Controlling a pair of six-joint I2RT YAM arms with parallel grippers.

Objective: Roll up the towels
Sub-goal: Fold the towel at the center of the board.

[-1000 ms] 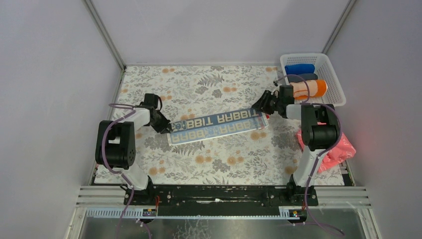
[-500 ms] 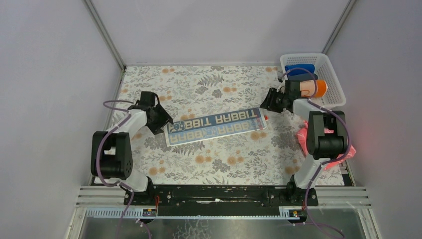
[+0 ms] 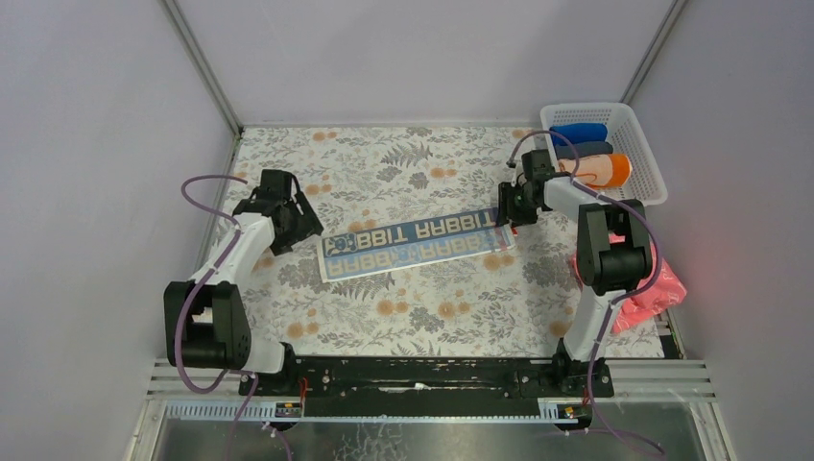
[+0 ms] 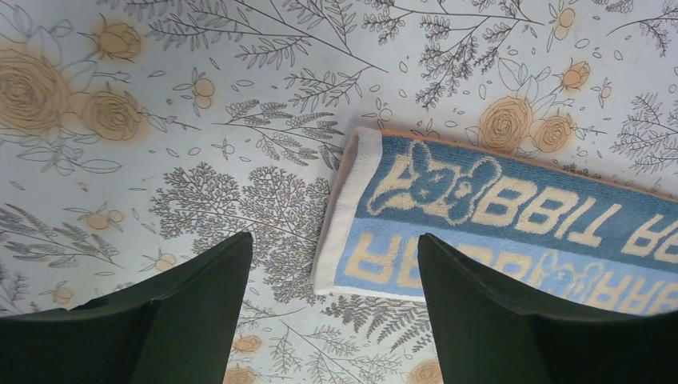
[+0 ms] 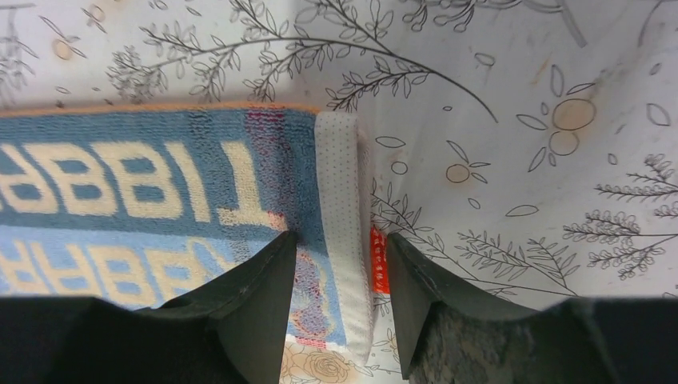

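A: Where are we standing on the towel (image 3: 415,244)?

B: It's lying flat on the tabletop (image 3: 422,317) as a long folded strip, blue with cream lettering, not yet rolled. The right hand (image 5: 340,238) is sitting at the towel's right end. Its jaws are standing narrowly apart, straddling the white hem (image 5: 342,224), one finger over the cloth and one just past the edge. It isn't gripping anything, since the hem is lying flat between them.

A: And the left hand (image 4: 332,240)?

B: It's hovering just off the towel's left end, gaping wide and carrying nothing.

A: So we're reading this as starting the roll from the right end?

B: Yes, that's our guess. We're thinking the right hand should be taking both layers of the hem, not just the top one, then curling it over tight. We should be keeping the roll axis square to the towel's long edges, or it will be coning.

A: What's the risk?

B: The strip may be sliding on the tabletop. We're suggesting the left hand be pressing down on the left end as an anchor.
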